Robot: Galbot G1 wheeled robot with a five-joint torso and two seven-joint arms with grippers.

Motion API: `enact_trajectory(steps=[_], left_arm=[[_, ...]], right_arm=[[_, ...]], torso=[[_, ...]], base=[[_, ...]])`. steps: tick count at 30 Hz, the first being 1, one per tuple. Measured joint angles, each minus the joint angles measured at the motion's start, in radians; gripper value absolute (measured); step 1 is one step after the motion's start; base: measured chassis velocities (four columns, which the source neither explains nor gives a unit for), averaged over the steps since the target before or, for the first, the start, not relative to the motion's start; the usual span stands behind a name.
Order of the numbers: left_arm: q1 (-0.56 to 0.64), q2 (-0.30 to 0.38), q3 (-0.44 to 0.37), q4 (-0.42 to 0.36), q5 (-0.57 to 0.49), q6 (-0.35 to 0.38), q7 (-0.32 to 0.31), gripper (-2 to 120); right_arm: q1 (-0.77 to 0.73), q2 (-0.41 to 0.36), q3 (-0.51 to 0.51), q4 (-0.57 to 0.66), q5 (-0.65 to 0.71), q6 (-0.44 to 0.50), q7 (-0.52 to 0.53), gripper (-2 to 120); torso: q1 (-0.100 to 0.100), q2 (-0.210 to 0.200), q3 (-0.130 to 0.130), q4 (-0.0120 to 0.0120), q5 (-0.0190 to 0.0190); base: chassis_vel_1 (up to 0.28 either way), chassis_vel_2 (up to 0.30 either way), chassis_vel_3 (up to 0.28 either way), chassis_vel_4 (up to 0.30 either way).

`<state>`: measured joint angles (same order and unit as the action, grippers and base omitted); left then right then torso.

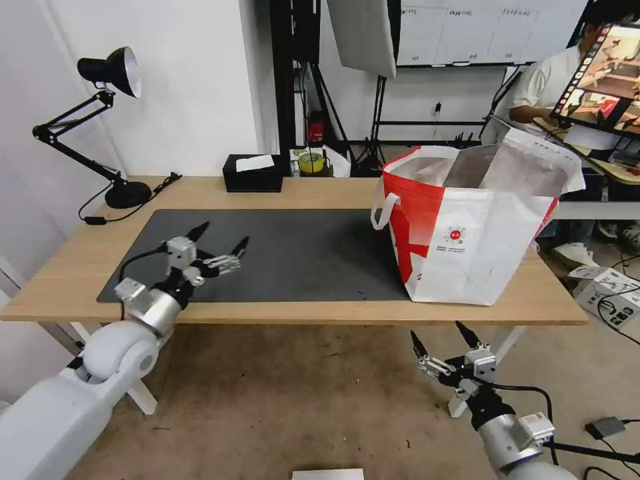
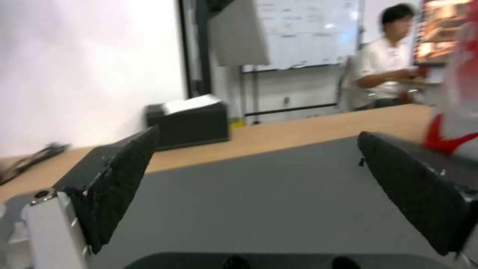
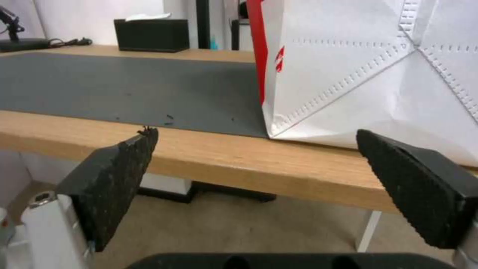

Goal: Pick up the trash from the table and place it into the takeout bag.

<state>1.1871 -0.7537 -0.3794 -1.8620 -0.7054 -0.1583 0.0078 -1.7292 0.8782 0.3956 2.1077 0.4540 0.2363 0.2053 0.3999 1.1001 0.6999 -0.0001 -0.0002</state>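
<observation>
Takeout bag, boxy and white with red panels, stands upright on the right part of the table, its near left corner on the dark grey mat and the rest on bare wood close to the near edge. Its mouth is open and shows the silver foil lining; a white loop handle hangs on its left side and a small round red logo sits on the near face. What lies inside the bag cannot be told. The left gripper hovers well above the near left part of the mat, its black fingers spread wide with nothing between them; in the left wrist view the same gripper points across the mat toward the far edge. The right gripper hangs in front of the table's near edge, slightly above table-top height, fingers likewise spread wide and empty; in the right wrist view it faces the table edge and the bag's lower corner. A black tissue box sits along the far edge, a yellow tape roll is behind the table, and a black desk lamp stands at the far left corner.
</observation>
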Motion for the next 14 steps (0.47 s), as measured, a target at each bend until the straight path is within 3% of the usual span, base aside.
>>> enact_trajectory(steps=[5, 14], left_arm=[[0.133, -0.042, -0.109, -0.013, 0.039, -0.011, -0.013, 100], [0.298, -0.106, -0.216, -0.032, 0.070, -0.048, -0.012, 100]], right_arm=[[0.000, 0.000, 0.000, 0.000, 0.000, 0.000, 0.000, 100], [0.000, 0.000, 0.000, 0.000, 0.000, 0.000, 0.000, 100]], torso=[[0.000, 0.000, 0.000, 0.0001, 0.0002], [0.000, 0.000, 0.000, 0.0001, 0.0002]], base=[[0.000, 0.000, 0.000, 0.000], [0.000, 0.000, 0.000, 0.000]])
